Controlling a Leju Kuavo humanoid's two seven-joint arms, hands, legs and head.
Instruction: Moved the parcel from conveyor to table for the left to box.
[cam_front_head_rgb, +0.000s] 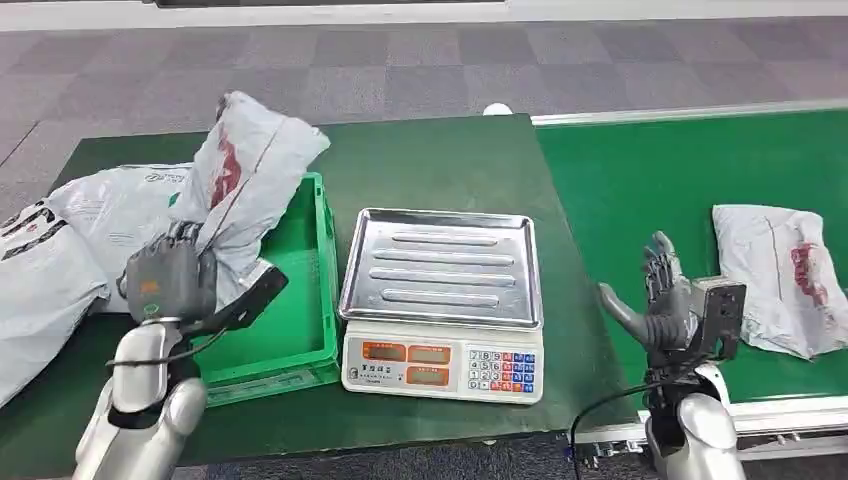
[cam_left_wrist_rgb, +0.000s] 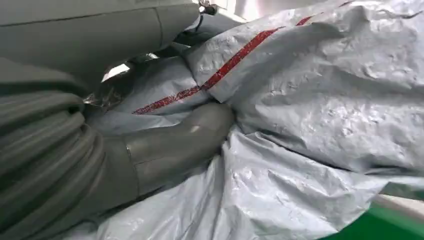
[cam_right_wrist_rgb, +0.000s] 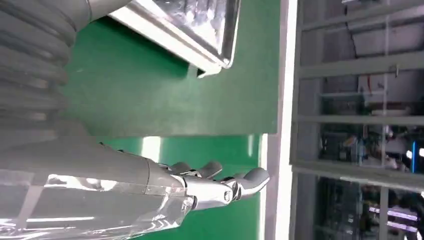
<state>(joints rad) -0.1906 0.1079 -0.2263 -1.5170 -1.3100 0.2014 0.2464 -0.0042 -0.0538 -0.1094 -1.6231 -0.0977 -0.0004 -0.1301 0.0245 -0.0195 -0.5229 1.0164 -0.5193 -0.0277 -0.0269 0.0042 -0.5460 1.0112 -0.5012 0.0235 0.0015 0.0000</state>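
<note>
Left hand (cam_front_head_rgb: 170, 278) grips a parcel (cam_front_head_rgb: 245, 170) over the green crate (cam_front_head_rgb: 300, 300); right hand (cam_front_head_rgb: 665, 295), fingers spread and empty, near another parcel (cam_front_head_rgb: 785, 275) on the conveyor (cam_front_head_rgb: 640, 180).

free room and obstacles. the scale (cam_front_head_rgb: 440, 300) stands mid-table (cam_front_head_rgb: 440, 150) between the green crate (cam_front_head_rgb: 300, 300) and the conveyor (cam_front_head_rgb: 640, 180); bare table lies beyond the scale. the left robot hand (cam_front_head_rgb: 168, 280) grips a grey parcel (cam_front_head_rgb: 245, 170) over the crate, with piled bags (cam_front_head_rgb: 70, 230) just beside. the right robot hand (cam_front_head_rgb: 660, 300), fingers apart, has bare belt up to a second parcel (cam_front_head_rgb: 785, 275).
</note>
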